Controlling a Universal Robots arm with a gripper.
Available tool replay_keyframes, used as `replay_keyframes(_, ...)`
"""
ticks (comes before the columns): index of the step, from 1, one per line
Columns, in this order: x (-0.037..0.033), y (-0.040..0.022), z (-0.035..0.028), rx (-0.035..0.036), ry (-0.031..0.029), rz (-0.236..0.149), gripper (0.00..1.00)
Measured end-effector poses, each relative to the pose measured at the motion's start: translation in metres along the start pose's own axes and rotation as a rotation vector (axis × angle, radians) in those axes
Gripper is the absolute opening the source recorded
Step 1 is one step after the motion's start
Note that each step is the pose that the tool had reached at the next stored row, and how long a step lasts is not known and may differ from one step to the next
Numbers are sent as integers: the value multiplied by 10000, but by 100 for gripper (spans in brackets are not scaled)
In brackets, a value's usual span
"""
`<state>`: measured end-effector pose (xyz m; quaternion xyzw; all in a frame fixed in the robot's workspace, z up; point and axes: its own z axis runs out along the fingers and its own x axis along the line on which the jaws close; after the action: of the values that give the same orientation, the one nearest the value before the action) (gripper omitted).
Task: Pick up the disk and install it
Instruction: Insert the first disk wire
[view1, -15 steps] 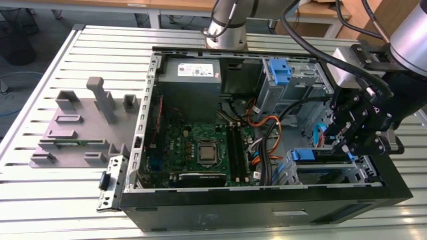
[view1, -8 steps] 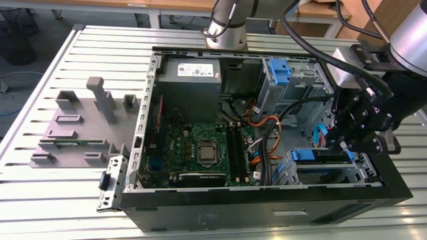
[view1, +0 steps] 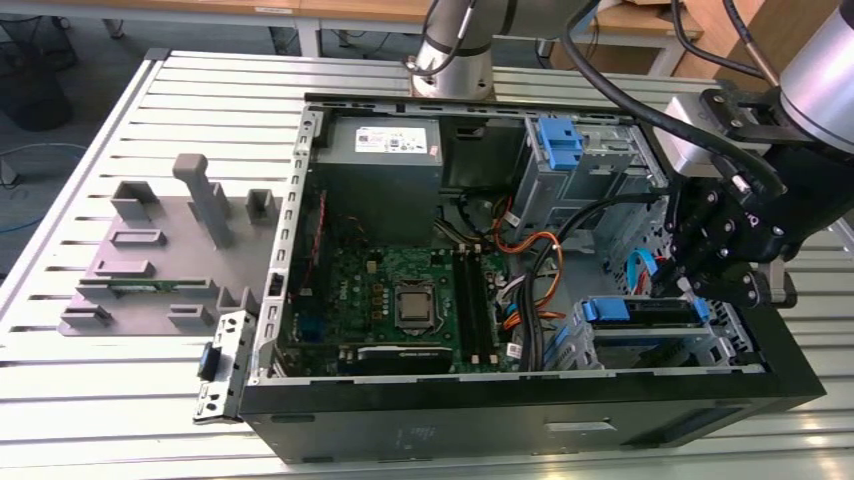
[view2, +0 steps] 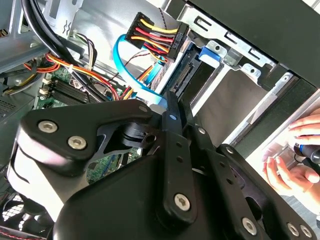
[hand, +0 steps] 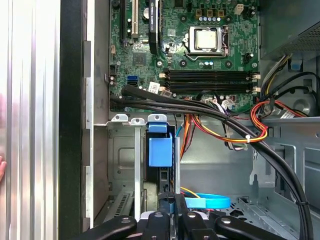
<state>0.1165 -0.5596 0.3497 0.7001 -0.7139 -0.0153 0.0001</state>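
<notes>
- Over the drive cage at the near right corner of the computer case (view1: 534, 415) in the exterior view, the gripper (view1: 707, 285) hangs with its black linkage just above the bay; both wrist views show the fingers (hand: 172, 210) drawn close together on a thin edge, apparently pinching the disk
- Disk (hand: 161, 172): seated on edge in the cage slot, its blue carrier rail (hand: 160, 150) facing up; the exterior view shows the same blue rail (view1: 641, 308) at the cage mouth
- Handling, as a judgement: rigid, fairly heavy for its size, smooth metal faces liable to slip, sensitive to knocks; best held across the flat faces near the rail, clear of the connector end
- Beside the slot: blue data cable (view2: 125, 70) and power plug (view2: 155, 37), close to the fingers
- Beyond: motherboard (view1: 400, 300)
- Outside the case wall, a person's two hands hold a dark object
</notes>
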Motion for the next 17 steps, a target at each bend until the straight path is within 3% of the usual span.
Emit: replay_keyframes(17,15,-24,5,0,-1,0,16)
